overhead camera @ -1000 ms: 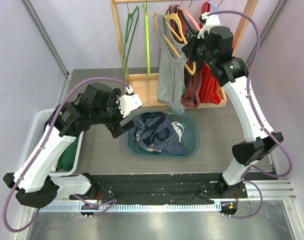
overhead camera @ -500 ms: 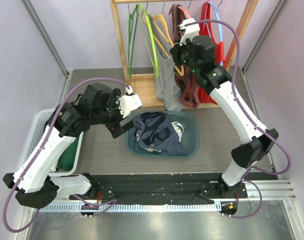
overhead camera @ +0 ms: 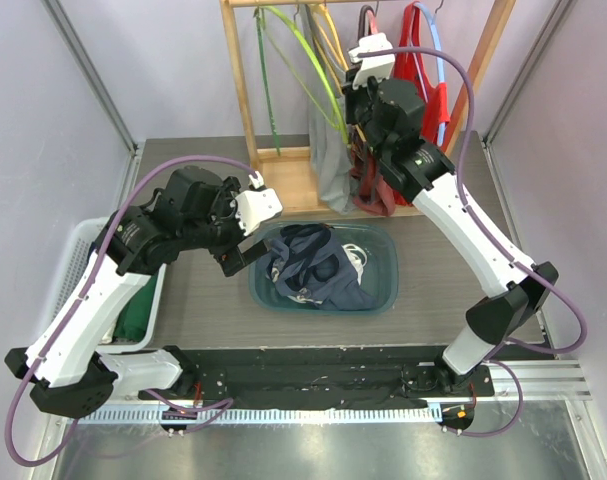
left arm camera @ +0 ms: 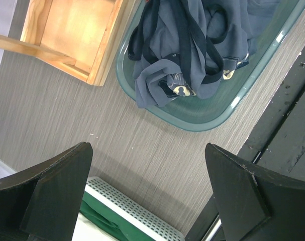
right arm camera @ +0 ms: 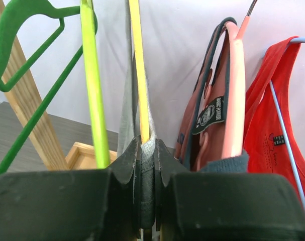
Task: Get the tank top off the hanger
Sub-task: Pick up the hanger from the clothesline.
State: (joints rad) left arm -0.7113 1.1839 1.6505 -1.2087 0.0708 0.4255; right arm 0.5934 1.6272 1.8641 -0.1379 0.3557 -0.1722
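right claw (right arm camera: pixel 144 150) clamped on what looks like the grey fabric tank top (overhead camera: pixel 328 165) by a thin yellow hanger (right arm camera: pixel 138 65), left claw (left arm camera: pixel 147 188) wide apart

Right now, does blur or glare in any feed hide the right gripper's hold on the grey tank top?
Right wrist: right gripper dark and soft near the lens, yet the pinched tank top reads clearly. Top external: even light, sharp. Left wrist: left gripper in shadow, bin rim glinting.
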